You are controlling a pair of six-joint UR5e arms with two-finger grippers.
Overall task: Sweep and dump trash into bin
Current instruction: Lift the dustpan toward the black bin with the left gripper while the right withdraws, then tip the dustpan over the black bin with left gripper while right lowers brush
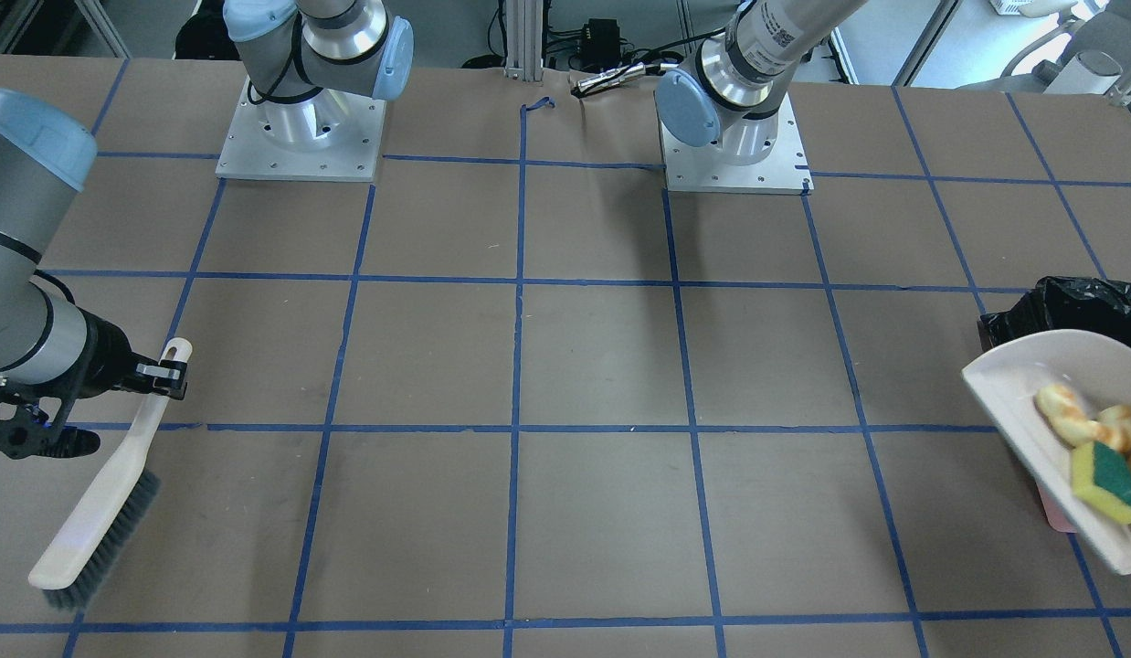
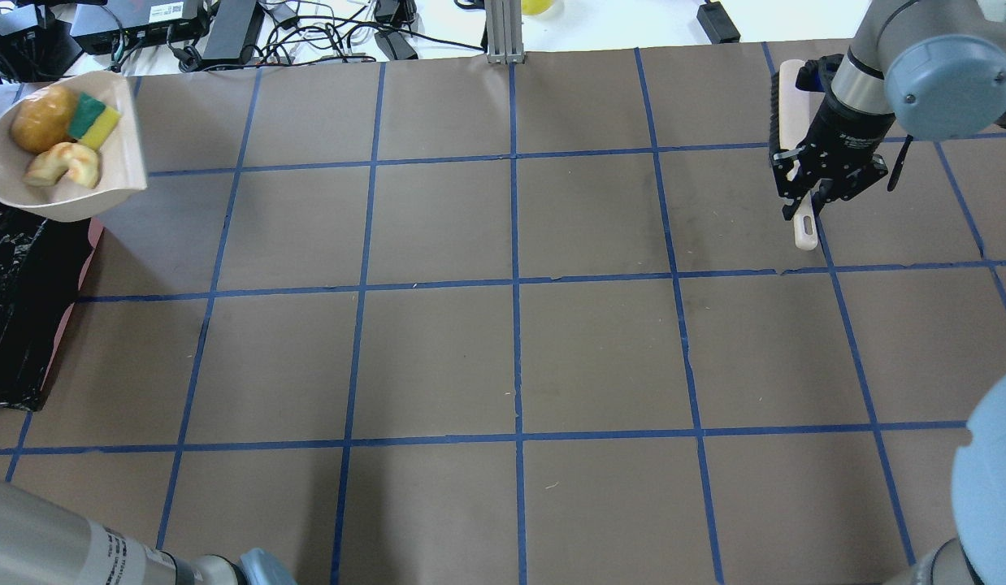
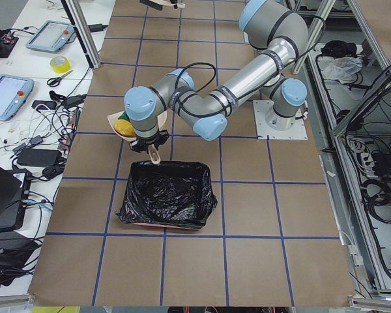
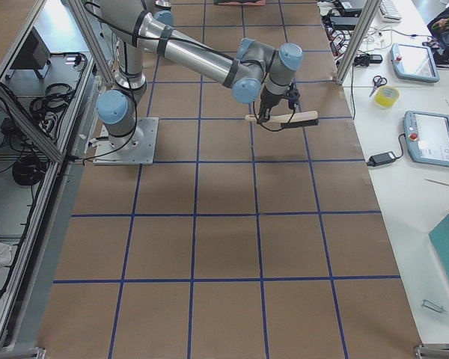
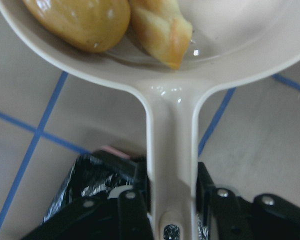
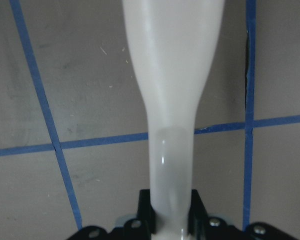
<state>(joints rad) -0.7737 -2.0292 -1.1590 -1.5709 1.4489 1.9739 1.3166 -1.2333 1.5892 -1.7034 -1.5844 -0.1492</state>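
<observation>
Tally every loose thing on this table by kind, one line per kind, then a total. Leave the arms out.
Trash pieces: 3 (yellow-orange lump, croissant-like piece, green sponge)
Dustpan: 1
Brush: 1
Bin: 1
Total: 6

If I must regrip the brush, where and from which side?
Take the brush by its narrow handle, where the right gripper pinches it now, coming from the handle end with jaws across the neck. The head widens and carries bristles along one edge.
</observation>
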